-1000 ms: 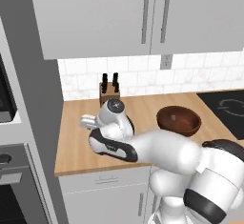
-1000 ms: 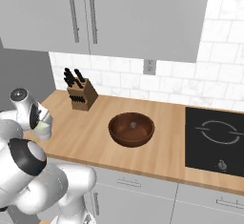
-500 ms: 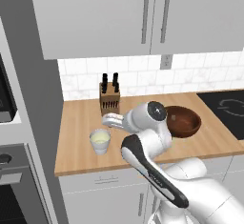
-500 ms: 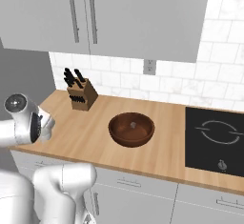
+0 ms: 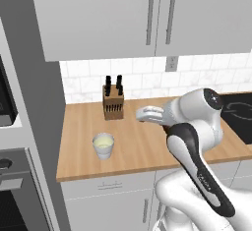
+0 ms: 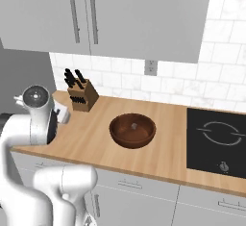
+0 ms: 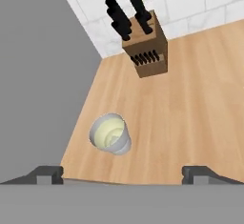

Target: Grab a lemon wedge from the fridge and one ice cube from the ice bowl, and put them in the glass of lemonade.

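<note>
One short whitish glass of lemonade (image 7: 109,135) stands upright, holding pale yellow liquid.

Open counter (image 7: 190,118): bare wood from 3 to 5 o'clock of the glass of lemonade (image 7: 110,134).
Obstacles: knife block (image 7: 144,49) at 1 o'clock; grey side wall (image 7: 43,80) close at 9 o'clock.

Knife block (image 5: 113,102) on wooden counter (image 5: 142,144)
</note>
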Robot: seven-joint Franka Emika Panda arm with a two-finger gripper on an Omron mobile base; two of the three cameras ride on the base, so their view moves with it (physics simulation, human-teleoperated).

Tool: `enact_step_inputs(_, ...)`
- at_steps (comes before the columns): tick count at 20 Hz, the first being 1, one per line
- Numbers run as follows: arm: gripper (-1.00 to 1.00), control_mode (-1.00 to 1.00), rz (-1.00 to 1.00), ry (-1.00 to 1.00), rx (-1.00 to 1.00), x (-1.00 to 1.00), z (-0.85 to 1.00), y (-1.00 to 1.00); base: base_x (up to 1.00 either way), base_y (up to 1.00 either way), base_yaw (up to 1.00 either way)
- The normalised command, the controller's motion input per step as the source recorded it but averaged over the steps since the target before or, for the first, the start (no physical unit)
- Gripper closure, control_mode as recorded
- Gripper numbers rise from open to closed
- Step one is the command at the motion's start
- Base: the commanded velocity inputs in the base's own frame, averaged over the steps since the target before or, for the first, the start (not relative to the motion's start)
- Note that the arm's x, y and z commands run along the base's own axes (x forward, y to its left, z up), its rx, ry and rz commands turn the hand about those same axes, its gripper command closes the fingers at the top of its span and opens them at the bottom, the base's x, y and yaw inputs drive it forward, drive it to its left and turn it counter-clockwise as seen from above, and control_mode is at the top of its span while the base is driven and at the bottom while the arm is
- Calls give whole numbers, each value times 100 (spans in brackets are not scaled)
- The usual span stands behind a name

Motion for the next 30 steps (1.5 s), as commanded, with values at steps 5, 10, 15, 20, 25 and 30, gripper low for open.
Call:
enact_step_inputs(5, -100, -100, 2, 2, -4, -7, 8, -7, 0, 0, 0)
enact_step_inputs(10, -100, 100, 0, 0, -1, 0, -10, 0, -42, -5, 3)
enact_step_inputs(15, -100, 100, 0, 0, 0, 0, 0, 0, -100, -20, 3)
enact_step_inputs(20, -100, 100, 0, 0, 0, 0, 0, 0, -70, 31, 6)
enact_step_inputs(25, -100, 100, 0, 0, 0, 0, 0, 0, -14, 100, 3)
enact_step_inputs(30, -100, 100, 0, 0, 0, 0, 0, 0, -19, 100, 0)
